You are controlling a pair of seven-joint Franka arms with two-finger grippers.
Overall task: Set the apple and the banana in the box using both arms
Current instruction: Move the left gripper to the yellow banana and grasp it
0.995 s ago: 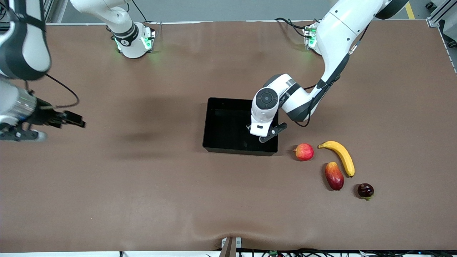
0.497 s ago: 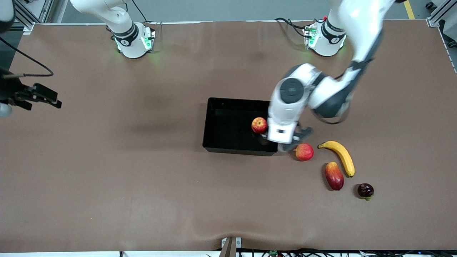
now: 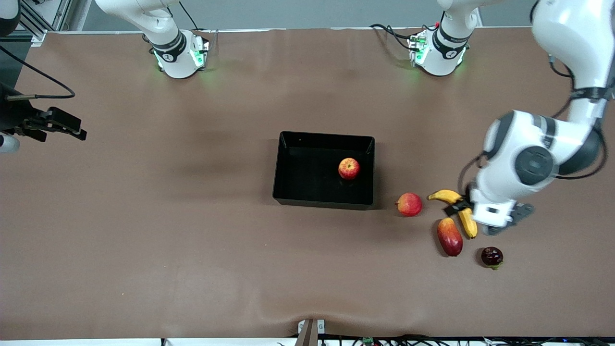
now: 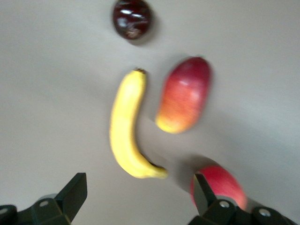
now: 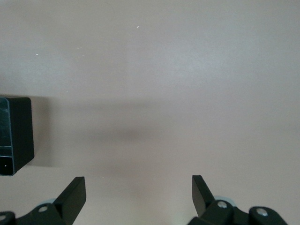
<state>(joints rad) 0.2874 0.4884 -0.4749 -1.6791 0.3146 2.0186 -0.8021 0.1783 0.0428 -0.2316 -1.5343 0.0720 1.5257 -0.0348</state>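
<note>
The apple [image 3: 349, 168] lies in the black box [image 3: 288, 168], near the wall at the left arm's end. The banana [image 3: 447, 195] lies on the table beside a pinkish-red fruit [image 3: 409, 204] and a mango [image 3: 449, 236]; my left hand covers its middle. My left gripper [image 3: 486, 217] hangs open and empty over the banana. In the left wrist view the banana [image 4: 124, 126] lies whole ahead of the open left gripper [image 4: 138, 193]. My right gripper [image 3: 65, 126] waits open and empty above the right arm's end of the table, and shows in its own view [image 5: 138, 194] over bare table.
A dark round fruit [image 3: 492, 256] lies nearer the front camera than the banana, beside the mango. In the left wrist view the mango [image 4: 183, 96], dark fruit [image 4: 131, 18] and pinkish-red fruit [image 4: 225, 185] ring the banana. A box corner [image 5: 16, 136] shows in the right wrist view.
My left arm let the apple go in the box and swung away to over the banana. My right gripper rose higher over the right arm's end of the table.
</note>
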